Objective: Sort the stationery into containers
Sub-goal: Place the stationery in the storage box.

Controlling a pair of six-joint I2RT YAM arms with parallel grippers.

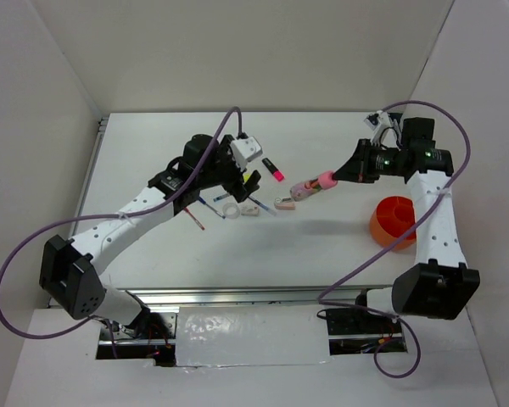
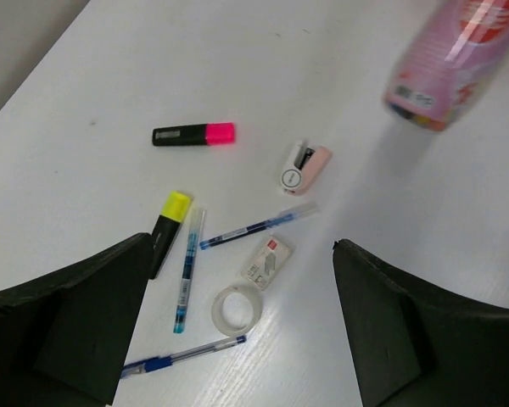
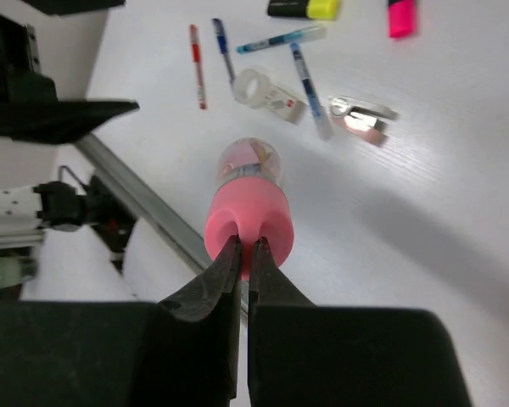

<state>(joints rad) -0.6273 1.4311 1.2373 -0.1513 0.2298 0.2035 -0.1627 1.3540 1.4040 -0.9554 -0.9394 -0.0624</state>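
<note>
My right gripper (image 1: pixel 337 176) is shut on the pink cap of the pink tube (image 1: pixel 312 186) and holds it in the air, left of the orange cup (image 1: pixel 394 218). In the right wrist view the jaws (image 3: pixel 244 246) pinch the tube's cap (image 3: pixel 248 216). My left gripper (image 1: pixel 229 185) is open and hovers over the stationery pile. Its wrist view shows the pink-capped highlighter (image 2: pixel 193 134), the yellow-capped highlighter (image 2: pixel 167 222), blue pens (image 2: pixel 256 225), the clear tape ring (image 2: pixel 239 307), an eraser (image 2: pixel 268 260) and a pink-white dispenser (image 2: pixel 305 168). A red pen (image 1: pixel 195 217) lies by the left arm.
The cup stands close against the right arm's forearm (image 1: pixel 433 212). The white walls enclose the table at the back and sides. A metal rail (image 1: pixel 237 295) runs along the near edge.
</note>
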